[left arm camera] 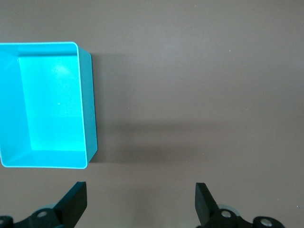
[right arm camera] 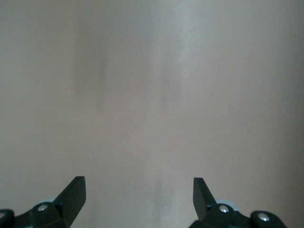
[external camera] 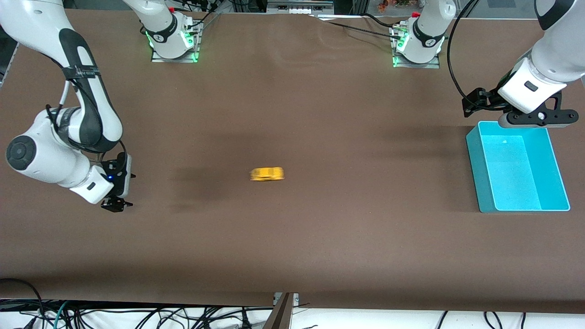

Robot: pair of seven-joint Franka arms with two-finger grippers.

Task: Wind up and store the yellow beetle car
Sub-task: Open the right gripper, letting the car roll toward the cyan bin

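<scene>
The yellow beetle car [external camera: 267,174] sits on the brown table near its middle and looks smeared sideways in the front view. It shows in neither wrist view. My right gripper [external camera: 116,203] is open and empty, low over the table at the right arm's end, well apart from the car; the right wrist view [right arm camera: 138,199] shows only bare table between the fingers. My left gripper [external camera: 532,121] is open and empty, above the edge of the cyan bin [external camera: 475,173] farthest from the front camera. The left wrist view [left arm camera: 141,204] shows the empty bin [left arm camera: 90,109] beside the fingers.
The two arm bases [external camera: 173,41] [external camera: 417,45] stand along the table edge farthest from the front camera. Cables hang below the edge nearest that camera. Brown table lies between the car and the bin.
</scene>
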